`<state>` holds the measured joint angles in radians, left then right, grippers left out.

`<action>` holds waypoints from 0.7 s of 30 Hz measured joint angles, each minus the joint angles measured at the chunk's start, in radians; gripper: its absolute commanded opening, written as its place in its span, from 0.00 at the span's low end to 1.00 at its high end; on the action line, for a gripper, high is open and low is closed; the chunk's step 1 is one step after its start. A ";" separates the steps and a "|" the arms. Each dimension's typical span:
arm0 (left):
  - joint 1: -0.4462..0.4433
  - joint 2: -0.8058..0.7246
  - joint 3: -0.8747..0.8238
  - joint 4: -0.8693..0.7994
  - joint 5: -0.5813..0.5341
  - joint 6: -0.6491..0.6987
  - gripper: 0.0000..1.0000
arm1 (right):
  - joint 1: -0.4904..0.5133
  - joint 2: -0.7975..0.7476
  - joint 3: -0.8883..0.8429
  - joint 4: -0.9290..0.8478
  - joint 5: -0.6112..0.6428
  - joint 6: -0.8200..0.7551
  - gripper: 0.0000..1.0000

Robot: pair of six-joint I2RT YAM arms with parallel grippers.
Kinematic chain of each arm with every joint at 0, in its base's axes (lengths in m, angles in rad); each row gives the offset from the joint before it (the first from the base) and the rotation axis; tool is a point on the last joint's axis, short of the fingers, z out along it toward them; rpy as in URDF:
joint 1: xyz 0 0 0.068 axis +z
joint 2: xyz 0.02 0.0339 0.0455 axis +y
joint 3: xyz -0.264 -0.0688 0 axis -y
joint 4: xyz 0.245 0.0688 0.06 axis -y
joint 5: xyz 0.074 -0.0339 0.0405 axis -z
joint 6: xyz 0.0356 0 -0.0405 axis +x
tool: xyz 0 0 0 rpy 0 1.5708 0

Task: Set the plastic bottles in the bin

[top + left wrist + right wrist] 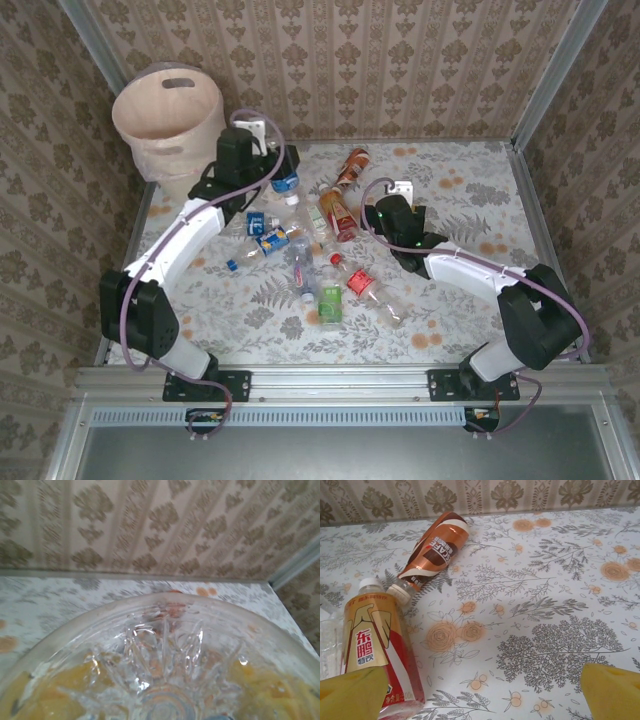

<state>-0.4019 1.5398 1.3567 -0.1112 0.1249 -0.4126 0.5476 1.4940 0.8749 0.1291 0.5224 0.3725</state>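
Note:
The pale beige bin [168,110] stands off the table's far left corner. My left gripper [268,165] is a little to its right, shut on a clear plastic bottle with a blue label [286,182]. That bottle's ribbed clear base [160,655] is close up in the left wrist view, with yellow finger pads showing through it. Several more plastic bottles [305,255] lie heaped mid-table. My right gripper [480,695] is open over bare cloth. A yellow-and-red labelled bottle [375,650] lies by its left fingertip [350,695], and a brown labelled bottle [435,550] lies farther off.
A floral cloth [450,290] covers the table, and patterned walls close in behind and at both sides. A green-labelled bottle [330,300] and a red-labelled one [362,283] lie nearest the front. The right half of the table has open cloth.

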 measured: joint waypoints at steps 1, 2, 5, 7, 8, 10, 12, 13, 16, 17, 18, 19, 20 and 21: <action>0.014 0.000 0.009 -0.006 -0.005 0.007 0.57 | 0.000 0.000 0.000 0.000 0.003 0.003 1.00; 0.031 0.000 0.019 -0.013 -0.011 0.014 0.57 | 0.000 0.000 0.000 0.001 0.006 0.006 1.00; 0.069 0.000 0.049 -0.023 -0.021 0.031 0.57 | 0.000 -0.001 -0.006 0.003 0.013 0.018 1.00; 0.085 0.000 0.072 -0.025 -0.021 0.042 0.57 | -0.001 -0.005 -0.019 0.005 0.017 0.024 1.00; 0.092 0.000 0.087 -0.025 -0.021 0.050 0.58 | -0.002 -0.009 -0.027 0.005 0.018 0.025 1.00; 0.107 0.000 0.118 -0.029 -0.021 0.066 0.57 | -0.005 -0.016 -0.037 0.005 0.018 0.027 1.00; 0.123 0.000 0.165 -0.035 -0.025 0.086 0.57 | -0.007 -0.026 -0.043 0.005 0.018 0.028 1.00; 0.128 0.000 0.185 -0.037 -0.026 0.096 0.58 | -0.008 -0.031 -0.046 0.006 0.018 0.028 1.00; 0.141 -0.011 0.233 -0.036 -0.055 0.139 0.58 | -0.012 -0.056 -0.062 0.016 0.019 0.029 1.00; 0.142 -0.018 0.243 -0.035 -0.073 0.159 0.58 | -0.014 -0.064 -0.068 0.022 0.018 0.032 1.00; 0.143 -0.024 0.251 -0.034 -0.090 0.177 0.58 | -0.018 -0.071 -0.072 0.025 0.018 0.034 1.00; 0.146 -0.030 0.258 -0.031 -0.107 0.196 0.58 | -0.020 -0.079 -0.076 0.025 0.018 0.037 1.00; 0.148 -0.033 0.266 -0.031 -0.120 0.212 0.58 | -0.023 -0.092 -0.084 0.027 0.018 0.043 1.00; 0.154 -0.033 0.274 -0.026 -0.129 0.231 0.58 | -0.026 -0.106 -0.092 0.028 0.018 0.048 1.00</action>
<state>-0.2478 1.5066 1.6306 -0.1375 -0.0044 -0.1814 0.5217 1.3880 0.7834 0.1574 0.5404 0.4202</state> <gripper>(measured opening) 0.595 0.999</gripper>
